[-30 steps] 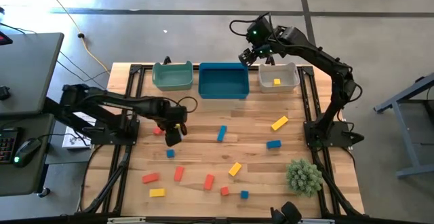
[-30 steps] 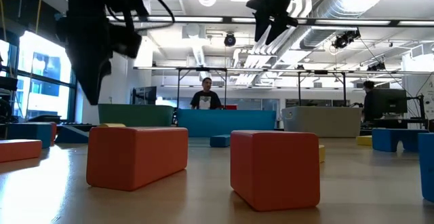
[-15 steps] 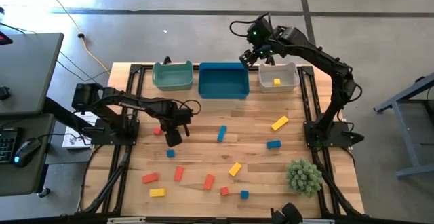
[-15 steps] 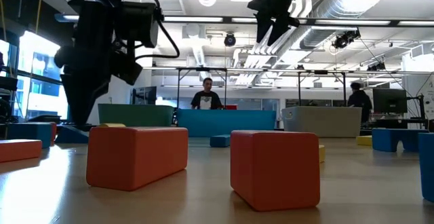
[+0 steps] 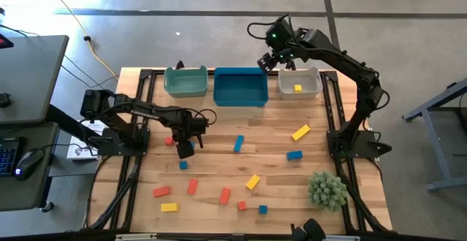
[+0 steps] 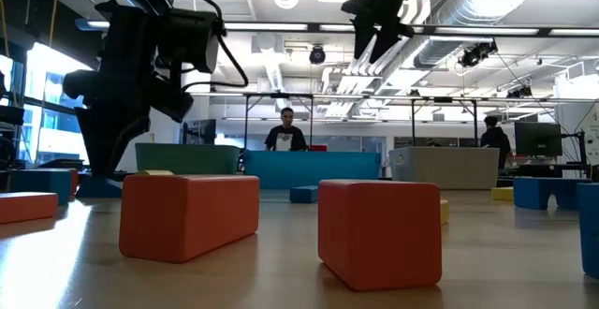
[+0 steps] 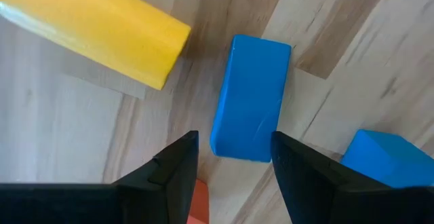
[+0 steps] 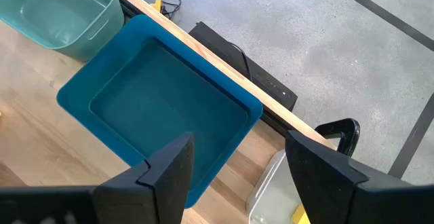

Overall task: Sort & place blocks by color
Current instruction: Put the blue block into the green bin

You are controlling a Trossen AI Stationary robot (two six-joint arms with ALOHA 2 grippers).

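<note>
Currently left tool [image 5: 185,150] hangs low over the worktop [image 5: 219,135] left-centre, fingers apart and empty, a blue bar [image 7: 249,97] just ahead of them. Right tool [image 5: 279,60] hovers parted and empty above the blue bin [image 5: 240,86] and grey-white bin [image 5: 299,83]. Other blocks lie scattered.

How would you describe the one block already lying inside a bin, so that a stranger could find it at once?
Start at the row of three bins along the far edge of the wooden table and take the grey-white plastic bin at its right end, under the right gripper. The small yellow cube lies in it, the only block in a bin; the other blocks lie on the tabletop.
</note>
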